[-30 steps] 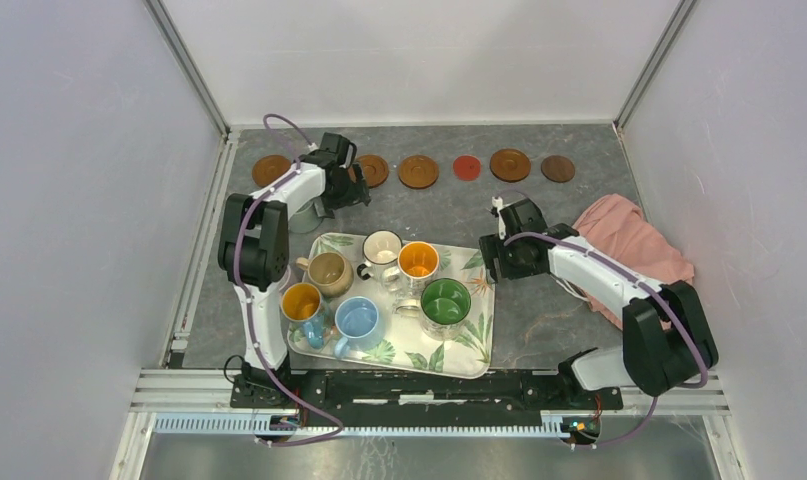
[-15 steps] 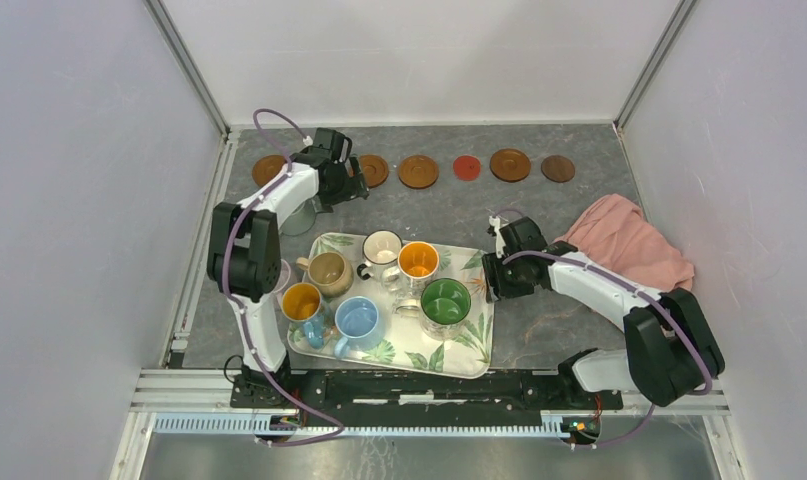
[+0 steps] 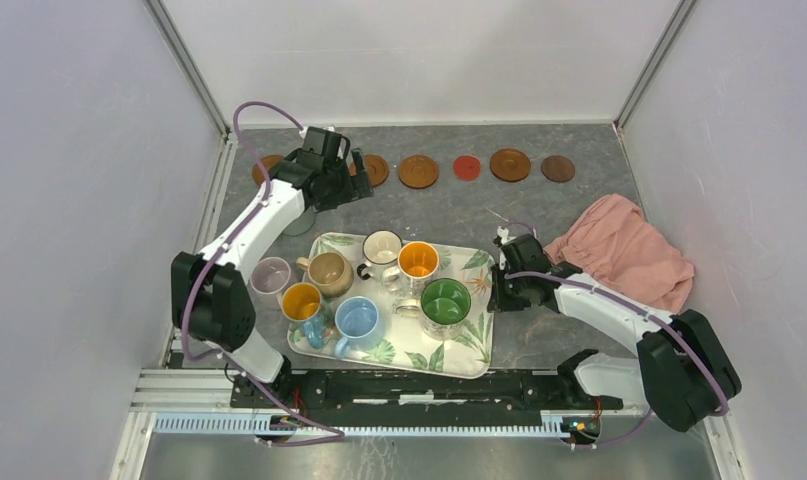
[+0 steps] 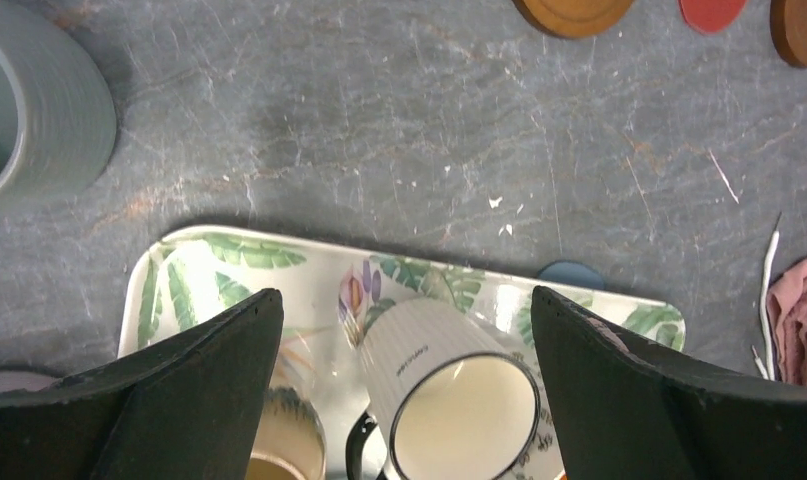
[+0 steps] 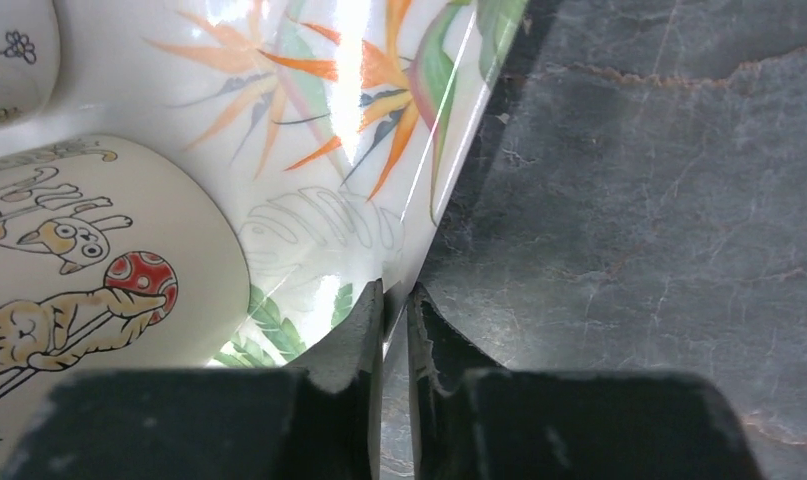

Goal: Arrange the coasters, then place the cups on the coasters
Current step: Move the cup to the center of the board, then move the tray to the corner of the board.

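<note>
Several round coasters [image 3: 418, 171] lie in a row along the back, one of them red [image 3: 466, 167]. A grey-blue coaster [image 4: 571, 275] peeks out behind the leaf-print tray [image 3: 474, 350]. The tray carries several cups, among them a cream one [image 4: 459, 390], an orange-inside one [image 3: 418, 260] and a green-inside one [image 3: 445, 300]. My left gripper [image 3: 351, 183] hangs open above the table, behind the tray, with nothing between its fingers [image 4: 179, 390]. My right gripper [image 5: 395, 300] is shut on the tray's right rim [image 5: 449, 170], beside the cat-printed cup [image 5: 79, 260].
A grey-green cup [image 4: 29, 110] stands on the table left of the tray's far corner. A pale pink cup [image 3: 270, 278] sits by the tray's left edge. A pink cloth [image 3: 629, 250] is bunched at the right. Walls enclose the table on three sides.
My right gripper slid nearer along the tray's right edge and shut on its rim. The left arm swung its elbow out leftward, uncovering the pale pink cup; its gripper stayed open.
</note>
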You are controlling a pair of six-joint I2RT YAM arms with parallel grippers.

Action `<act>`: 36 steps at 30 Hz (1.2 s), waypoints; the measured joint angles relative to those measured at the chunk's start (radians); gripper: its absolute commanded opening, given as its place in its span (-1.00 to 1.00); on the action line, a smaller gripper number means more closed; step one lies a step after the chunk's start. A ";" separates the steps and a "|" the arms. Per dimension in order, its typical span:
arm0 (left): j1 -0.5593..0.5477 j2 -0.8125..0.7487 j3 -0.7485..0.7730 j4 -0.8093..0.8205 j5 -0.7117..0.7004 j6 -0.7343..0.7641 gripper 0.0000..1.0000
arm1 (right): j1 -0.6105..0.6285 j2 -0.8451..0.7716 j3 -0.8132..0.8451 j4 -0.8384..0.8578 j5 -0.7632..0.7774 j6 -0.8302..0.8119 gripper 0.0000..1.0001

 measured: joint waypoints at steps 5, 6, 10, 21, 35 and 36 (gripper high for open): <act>-0.009 -0.063 -0.034 -0.035 0.018 -0.020 0.99 | 0.018 -0.024 -0.018 0.011 0.030 0.084 -1.00; -0.009 -0.073 -0.038 -0.041 0.021 -0.023 0.99 | 0.026 -0.028 -0.020 0.013 0.041 0.102 -1.00; -0.009 -0.121 -0.056 -0.061 0.025 -0.029 0.99 | 0.058 -0.031 -0.023 0.023 0.076 0.174 -1.00; -0.009 -0.176 -0.086 -0.071 0.053 -0.028 0.99 | 0.256 0.068 0.009 0.146 0.128 0.391 -1.00; -0.009 -0.176 -0.086 -0.077 0.074 -0.028 0.99 | 0.403 0.235 0.131 0.181 0.106 0.511 -1.00; -0.009 -0.176 -0.086 -0.077 0.074 -0.028 0.99 | 0.406 0.247 0.142 0.180 0.103 0.510 -1.00</act>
